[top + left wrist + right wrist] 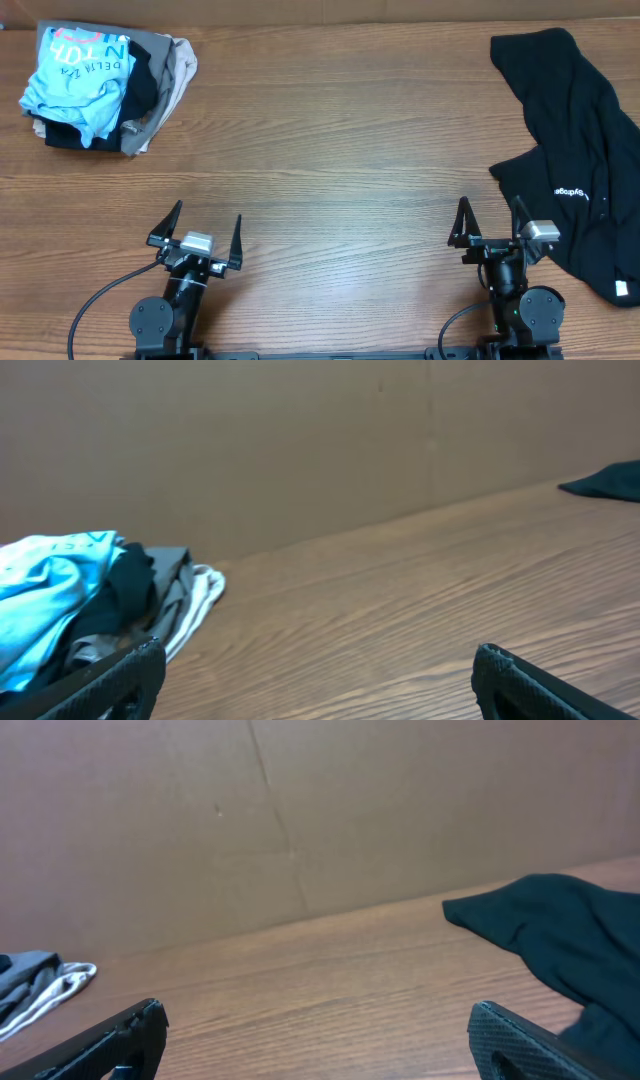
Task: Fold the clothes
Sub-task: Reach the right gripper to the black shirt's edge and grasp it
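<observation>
The clothes (580, 150), one black garment with a short line of white lettering and a small white tag, lie crumpled along the table's right edge. In the right wrist view the clothes (560, 935) show at the right, and in the left wrist view only a dark corner of the clothes (608, 482) at the far right. My right gripper (490, 215) stands open near the front edge, just left of the garment and apart from it. My left gripper (208, 227) stands open at the front left with nothing between its fingers.
A pile of garments (105, 85) with a light-blue printed T-shirt on top, over beige, grey and black pieces, sits at the back left corner. The pile (90, 600) fills the left of the left wrist view. A brown wall (300, 820) rises behind the wooden table (330, 150).
</observation>
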Robot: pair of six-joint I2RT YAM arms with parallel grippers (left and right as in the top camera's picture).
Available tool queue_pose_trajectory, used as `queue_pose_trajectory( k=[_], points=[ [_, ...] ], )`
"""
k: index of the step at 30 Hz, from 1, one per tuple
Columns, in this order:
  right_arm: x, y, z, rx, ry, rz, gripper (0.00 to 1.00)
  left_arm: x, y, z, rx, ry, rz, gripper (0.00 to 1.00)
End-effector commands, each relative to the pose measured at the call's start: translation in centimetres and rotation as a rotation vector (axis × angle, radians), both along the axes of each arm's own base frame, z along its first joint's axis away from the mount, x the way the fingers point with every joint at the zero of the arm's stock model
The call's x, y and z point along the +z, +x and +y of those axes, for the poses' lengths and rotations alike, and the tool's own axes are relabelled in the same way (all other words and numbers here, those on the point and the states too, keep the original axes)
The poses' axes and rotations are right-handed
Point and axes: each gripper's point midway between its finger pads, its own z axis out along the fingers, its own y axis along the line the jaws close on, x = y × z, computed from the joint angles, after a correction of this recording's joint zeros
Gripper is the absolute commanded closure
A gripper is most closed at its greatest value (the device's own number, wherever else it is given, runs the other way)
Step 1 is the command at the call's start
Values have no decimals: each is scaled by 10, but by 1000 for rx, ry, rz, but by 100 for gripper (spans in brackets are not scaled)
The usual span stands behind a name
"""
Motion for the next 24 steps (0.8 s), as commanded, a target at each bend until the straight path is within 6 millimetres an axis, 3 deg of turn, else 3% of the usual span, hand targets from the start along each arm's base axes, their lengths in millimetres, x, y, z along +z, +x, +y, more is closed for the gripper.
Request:
queue_pose_trajectory(
  k=[1,9,17,24],
  points=[
    [7,-2,1,7,-5,-19,0,20,-5,-10,-58,-43,-31,0],
    [34,-11,4,24,-35,-24,0,58,2,-10,-58,-47,42,0],
    [69,-23,3,23,-59,-3,0,103,48,-31,-200,-70,220,0],
    [92,-16,3,27,-66,138,0,151,85,-47,-272,-80,347,0]
  ],
)
